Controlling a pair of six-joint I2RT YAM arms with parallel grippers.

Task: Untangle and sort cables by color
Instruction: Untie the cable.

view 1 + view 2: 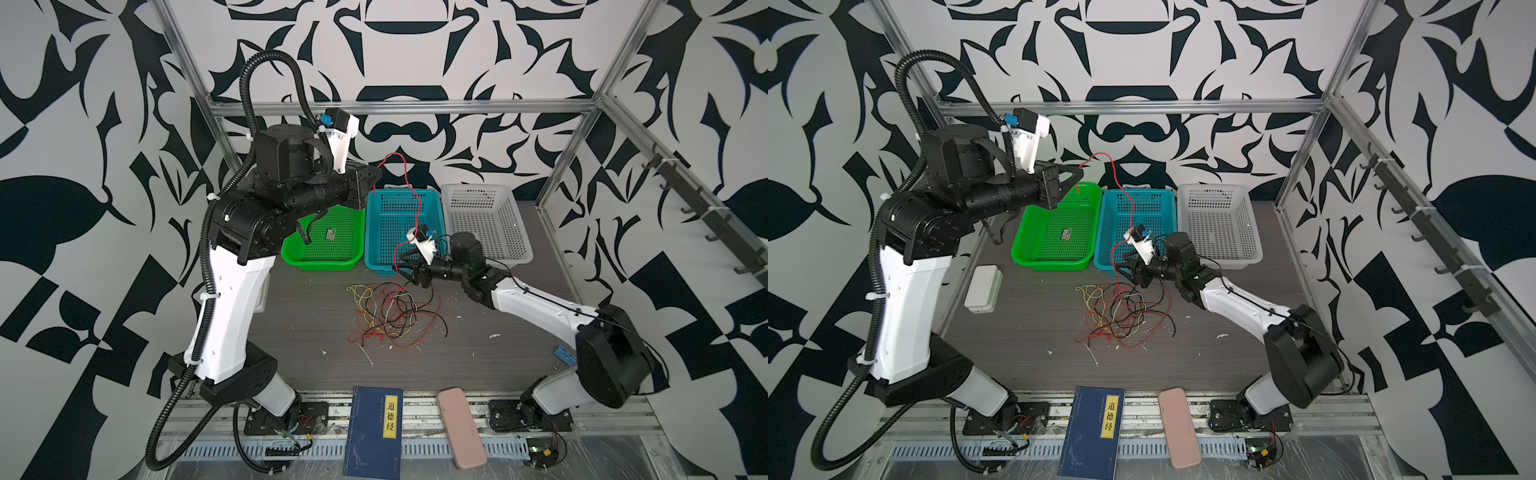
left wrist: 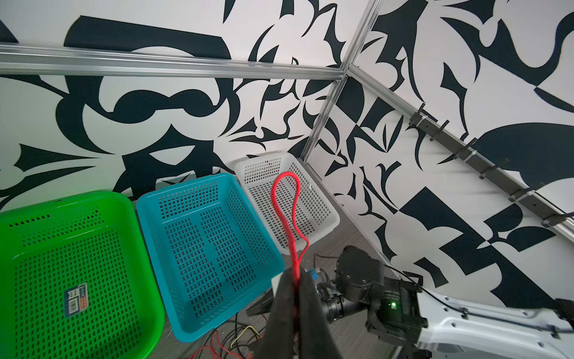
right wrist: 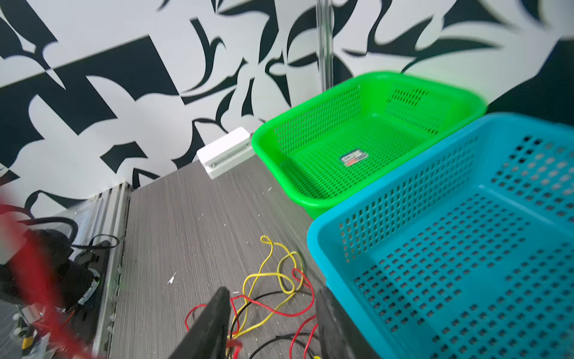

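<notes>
L gripper (image 1: 375, 172) hangs high over the back of the green basket (image 1: 320, 266), jaws pressed together on one red cable (image 1: 394, 154). The L wrist view shows the strand pinched btwn the two dark fingers (image 2: 284, 306), w/ a loop of it standing out past the tips. From the grip the red cable arcs up and drops across the blue basket (image 1: 371, 232). It then passes close by the R gripper (image 1: 404, 266) and runs down into the tangle (image 1: 392, 311) on the table (image 1: 307, 332).

R gripper sits low at the front edge of the blue basket, jaws apart. In its own wrist view nothing is clamped btwn them (the strands seen there lie on the table below). The red cable shows only as a blur off to one side in that view. Whether it touches the R gripper cannot be told.

The tangle is red, pale yellow & black cables looped through each other, mid-table, just in front of the blue basket. The green, blue & white basket (image 1: 486, 188) stand side by side along the back. A blue book (image 1: 374, 432) & a pink case (image 1: 461, 428) lie at the front edge, and a white box (image 1: 982, 289) lies by the L arm.
</notes>
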